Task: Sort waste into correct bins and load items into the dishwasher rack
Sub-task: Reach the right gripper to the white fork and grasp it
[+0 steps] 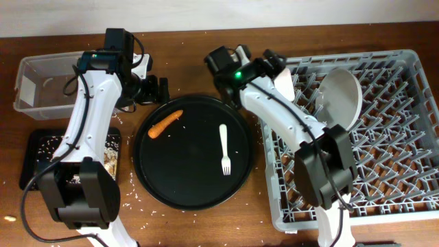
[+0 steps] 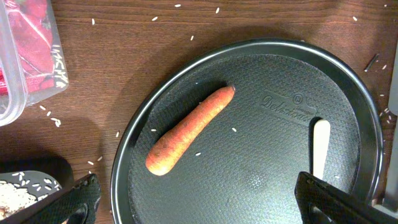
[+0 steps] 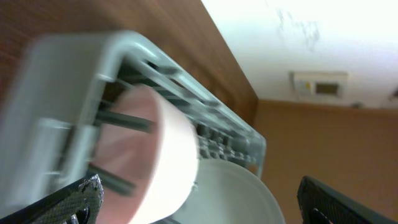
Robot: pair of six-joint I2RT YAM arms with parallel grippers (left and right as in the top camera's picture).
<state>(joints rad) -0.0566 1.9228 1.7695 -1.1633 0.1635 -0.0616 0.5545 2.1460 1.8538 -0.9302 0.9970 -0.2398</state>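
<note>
An orange carrot (image 1: pixel 165 124) (image 2: pixel 189 130) lies on the upper left of the large round black tray (image 1: pixel 154 171). A white plastic fork with a pronged end (image 1: pixel 223 149) (image 2: pixel 319 146) lies at the tray's middle. My left gripper (image 1: pixel 156 89) (image 2: pixel 199 208) is open and empty above the tray's upper left edge. My right gripper (image 1: pixel 278 65) (image 3: pixel 199 208) is open at the grey dishwasher rack's (image 1: pixel 405 158) far left corner. A white bowl (image 1: pixel 282 82) (image 3: pixel 168 155) and a grey plate (image 1: pixel 341 96) (image 3: pixel 236 193) stand in it. The cup and tissue are out of view.
The clear tub (image 1: pixel 27 75) at the back left holds a red wrapper (image 2: pixel 31 43). The shallow black tray (image 1: pixel 34 147) in front of it holds pale scraps (image 2: pixel 12 196). Rice grains are scattered on the wooden table around both.
</note>
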